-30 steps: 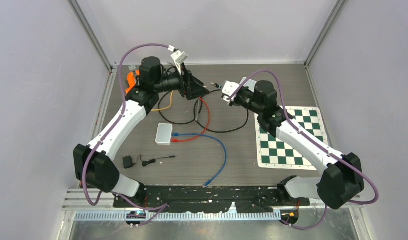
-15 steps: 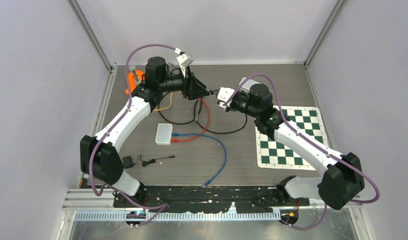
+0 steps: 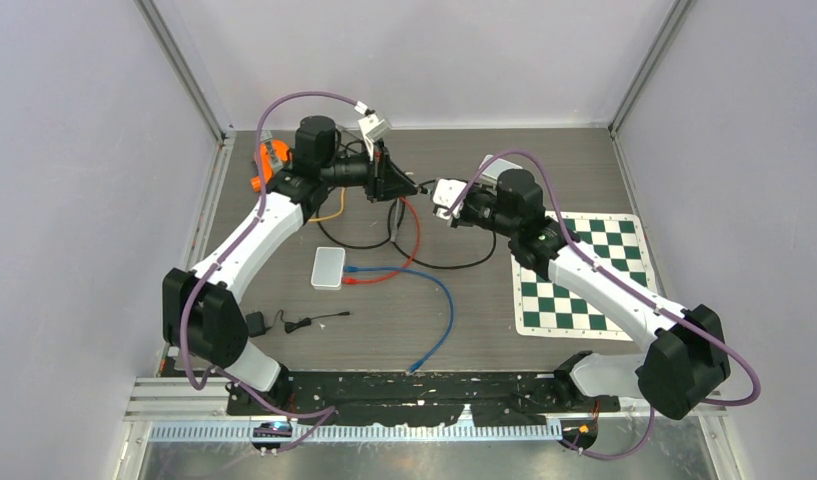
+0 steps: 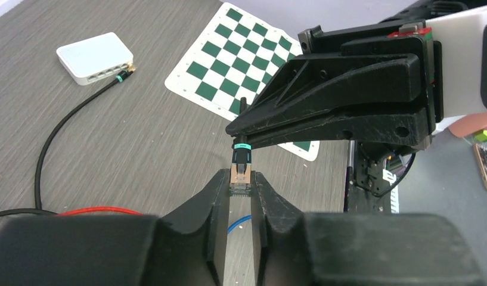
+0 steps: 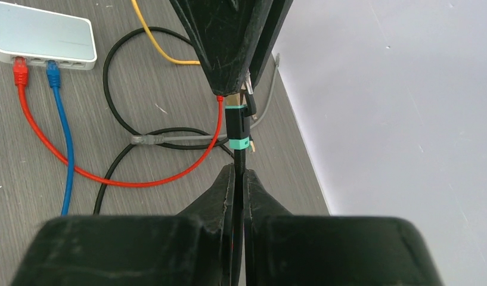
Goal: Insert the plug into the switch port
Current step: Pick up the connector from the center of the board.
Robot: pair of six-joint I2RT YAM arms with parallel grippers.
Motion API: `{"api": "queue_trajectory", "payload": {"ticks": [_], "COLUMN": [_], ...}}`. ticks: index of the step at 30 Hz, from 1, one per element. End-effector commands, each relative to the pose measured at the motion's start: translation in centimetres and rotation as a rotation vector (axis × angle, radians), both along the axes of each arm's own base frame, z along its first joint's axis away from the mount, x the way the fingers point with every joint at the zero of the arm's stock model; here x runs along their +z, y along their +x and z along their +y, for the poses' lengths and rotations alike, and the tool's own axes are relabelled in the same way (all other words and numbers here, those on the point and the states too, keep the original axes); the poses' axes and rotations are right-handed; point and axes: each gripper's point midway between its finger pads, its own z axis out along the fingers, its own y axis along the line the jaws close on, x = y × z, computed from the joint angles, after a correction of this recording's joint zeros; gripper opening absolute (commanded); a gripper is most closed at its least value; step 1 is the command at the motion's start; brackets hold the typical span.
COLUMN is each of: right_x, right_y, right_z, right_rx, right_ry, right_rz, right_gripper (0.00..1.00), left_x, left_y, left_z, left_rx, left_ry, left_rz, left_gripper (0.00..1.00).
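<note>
Left of centre on the counter (image 3: 484, 310), the white network switch (image 3: 328, 267) is carrying a red lead (image 5: 19, 74) and a blue lead (image 5: 53, 77), so the insertion is not yet done. Above the far middle, the left fingers (image 4: 211, 202) are pinching the Ethernet plug (image 4: 241, 174), while the right fingers (image 5: 220, 196) are clamping its black cable (image 5: 240, 159) just behind. Only the left wrist view is showing a second switch (image 4: 95, 56) beside the chessboard mat (image 4: 253, 53).
</note>
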Motion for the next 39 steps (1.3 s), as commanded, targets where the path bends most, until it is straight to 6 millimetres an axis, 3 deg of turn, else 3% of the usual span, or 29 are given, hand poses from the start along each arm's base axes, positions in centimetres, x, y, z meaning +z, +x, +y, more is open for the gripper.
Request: {"api": "queue_trajectory", "payload": {"ticks": [1,3,6,8,10,11,16,22,25,31,39], "right_x": [1.2,1.5,2.0,2.7,3.2,2.5,3.8,4.0,3.2,2.8,2.3], "right_y": [-1.1,-1.2,-1.3,-1.6,-2.0,-2.6,-4.9,-6.7,-7.2,-7.6,-7.3], "right_z": [0.6,0.5,0.4,0.5,0.5,0.4,0.2,-0.2,-0.6,-0.8,0.6], "right_rx": [0.044,0.045,0.043,0.043,0.048,0.061,0.139,0.192,0.214,0.24,0.324], "right_ry": [0.0,0.003,0.013,0.04,0.046,0.027,0.086,0.146,0.16,0.187,0.202], "right_rz": [-0.017,-0.024,-0.026,-0.007,0.037,0.085,0.229,0.311,0.359,0.352,0.395], "right_gripper": [0.05,0.05,0.07,0.25,0.36,0.39,0.56,0.58,0.58,0.57,0.54], "left_x": [0.8,0.6,-0.2,-0.5,-0.7,-0.6,-1.4,-2.2,-2.5,-3.1,-3.3], "left_y": [0.1,-0.2,-0.8,-1.0,-1.4,-1.7,-2.5,-4.0,-4.6,-6.1,-7.3], "left_z": [0.0,0.1,0.5,0.8,0.9,1.0,1.9,2.8,3.0,3.3,3.7], "left_rx": [-0.022,-0.034,-0.043,-0.049,-0.071,-0.079,-0.084,-0.1,-0.108,-0.143,-0.152], "left_ry": [-0.002,0.01,0.042,0.048,0.037,0.033,0.04,0.057,0.06,0.048,0.035], "left_rz": [-0.035,-0.028,-0.026,-0.05,-0.067,-0.08,-0.194,-0.294,-0.309,-0.314,-0.359], "left_gripper": [0.12,0.01,0.0,0.0,0.0,0.0,0.0,0.0,0.0,0.0,0.0]}}
